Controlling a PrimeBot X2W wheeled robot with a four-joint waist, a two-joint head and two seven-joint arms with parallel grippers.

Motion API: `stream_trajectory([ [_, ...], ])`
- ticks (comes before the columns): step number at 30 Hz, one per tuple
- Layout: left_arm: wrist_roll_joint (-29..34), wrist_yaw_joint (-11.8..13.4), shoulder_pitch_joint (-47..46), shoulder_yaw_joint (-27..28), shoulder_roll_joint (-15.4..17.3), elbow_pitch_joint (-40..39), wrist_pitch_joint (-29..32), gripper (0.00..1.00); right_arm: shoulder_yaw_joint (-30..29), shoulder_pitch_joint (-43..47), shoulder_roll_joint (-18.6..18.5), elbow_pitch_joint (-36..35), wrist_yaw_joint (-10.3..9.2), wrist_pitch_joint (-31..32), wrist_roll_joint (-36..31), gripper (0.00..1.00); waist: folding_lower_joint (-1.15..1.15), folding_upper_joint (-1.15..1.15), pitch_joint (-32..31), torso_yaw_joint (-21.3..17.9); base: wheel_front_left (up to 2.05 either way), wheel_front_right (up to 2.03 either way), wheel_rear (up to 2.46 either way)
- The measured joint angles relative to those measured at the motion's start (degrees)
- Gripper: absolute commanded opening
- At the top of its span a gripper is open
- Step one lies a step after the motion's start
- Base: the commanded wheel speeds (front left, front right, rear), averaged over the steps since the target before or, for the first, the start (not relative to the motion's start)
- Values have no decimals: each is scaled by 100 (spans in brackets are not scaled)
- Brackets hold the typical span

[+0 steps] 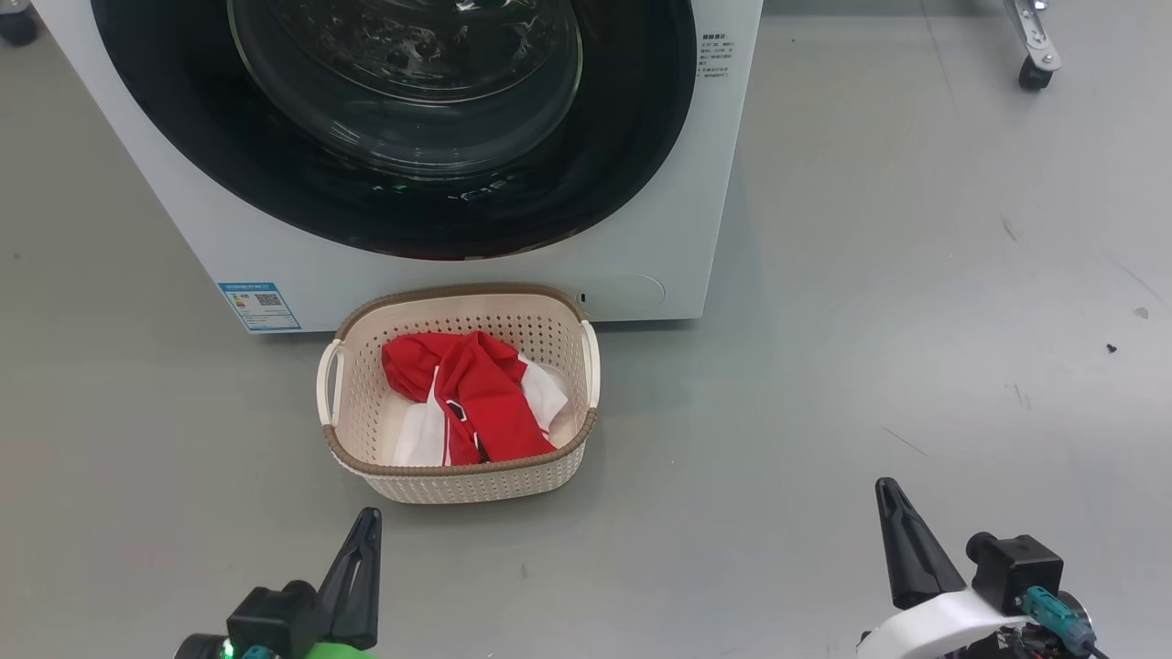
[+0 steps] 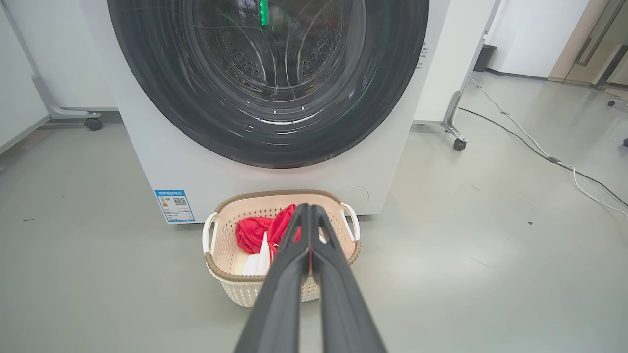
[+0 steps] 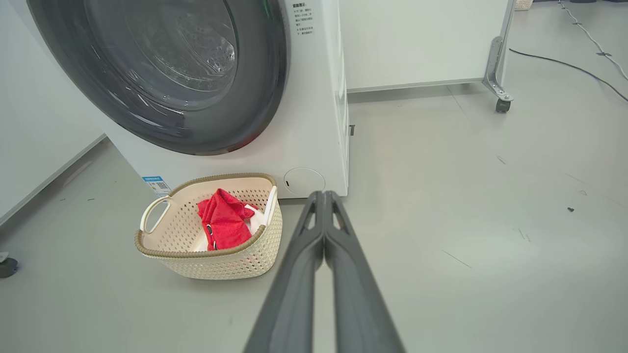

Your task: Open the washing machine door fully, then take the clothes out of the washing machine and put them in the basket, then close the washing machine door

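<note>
The white washing machine (image 1: 668,183) stands ahead with its black-rimmed glass door (image 1: 403,101) flat against its front. On the floor before it sits the cream basket (image 1: 352,384), holding red and white clothes (image 1: 476,394). My left gripper (image 1: 368,520) hangs low, just short of the basket's near rim, shut with nothing in it. In the left wrist view its fingertips (image 2: 308,211) point at the basket (image 2: 221,267). My right gripper (image 1: 884,490) is shut and empty, well to the right of the basket (image 3: 162,255) over bare floor.
Grey floor stretches out on all sides. A wheeled stand leg (image 1: 1035,55) is at the back right, with a cable (image 2: 539,152) trailing across the floor beyond it. A white partition (image 3: 422,44) stands behind the machine.
</note>
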Motion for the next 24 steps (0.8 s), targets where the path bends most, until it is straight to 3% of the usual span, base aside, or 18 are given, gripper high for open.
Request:
stream_trajectory([
  [24, -1925, -55, 47, 222, 18, -124, 305, 0, -202, -7, -26, -144, 14, 326, 1936, 0, 0, 0, -115, -53, 0, 0, 0],
])
